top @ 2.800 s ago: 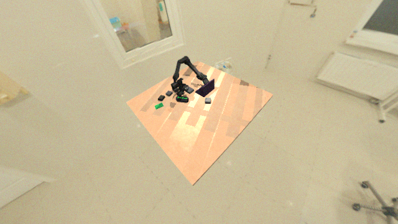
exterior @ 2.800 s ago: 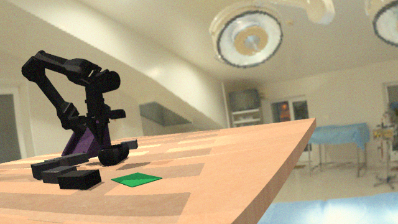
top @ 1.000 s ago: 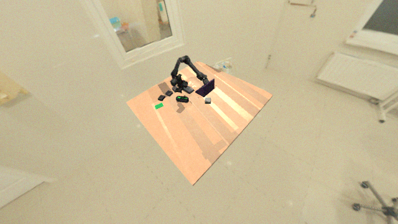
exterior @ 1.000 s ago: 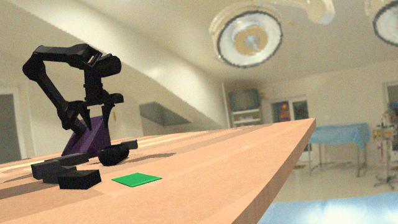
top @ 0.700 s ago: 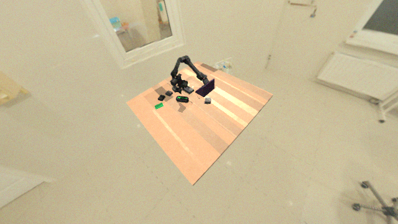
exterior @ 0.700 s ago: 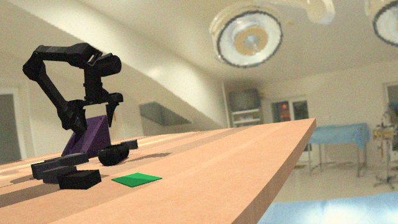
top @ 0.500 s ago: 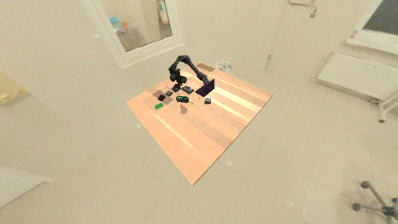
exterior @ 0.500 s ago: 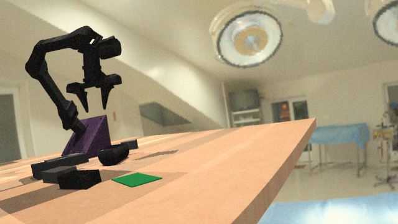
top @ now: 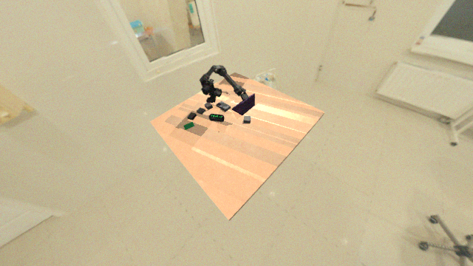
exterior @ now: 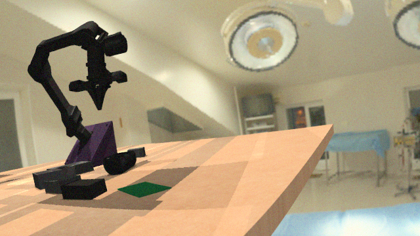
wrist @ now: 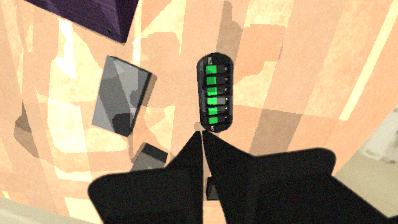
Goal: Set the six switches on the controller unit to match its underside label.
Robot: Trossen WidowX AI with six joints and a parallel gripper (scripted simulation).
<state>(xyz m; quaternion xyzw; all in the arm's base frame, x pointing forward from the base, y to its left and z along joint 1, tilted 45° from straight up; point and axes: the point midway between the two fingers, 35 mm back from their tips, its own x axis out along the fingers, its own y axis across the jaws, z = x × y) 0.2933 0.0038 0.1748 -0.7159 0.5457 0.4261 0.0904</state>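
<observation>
The controller unit (top: 216, 119) (exterior: 119, 162) (wrist: 215, 92) lies on the bench (top: 236, 155) (exterior: 210, 164) (wrist: 310, 65) with its row of switches facing up, between the large grey block (top: 223, 106) (wrist: 122, 95) and the small grey block (top: 247, 120) (exterior: 139, 151) in the top view. All six rockers show green on the same side and dark on the other in the wrist view, though the picture is too coarse to say for certain which end of each is pressed down.

The end effector (top: 226, 92) (exterior: 100, 109) (wrist: 201, 135) hangs above the bench, its fingers pressed together with nothing pinched, well clear of the unit in the exterior view. Closed tips like these would suit pushing a rocker (my reading of the pose, no more).

How much is done is hard to judge: the label is hidden under the unit, so no switch can be checked against it here. If the pattern is known, what remains is pressing any wrong rockers; if not, the underside must be read first. The unit already seems to sit on its base, and the arm has already moved up away from it.
</observation>
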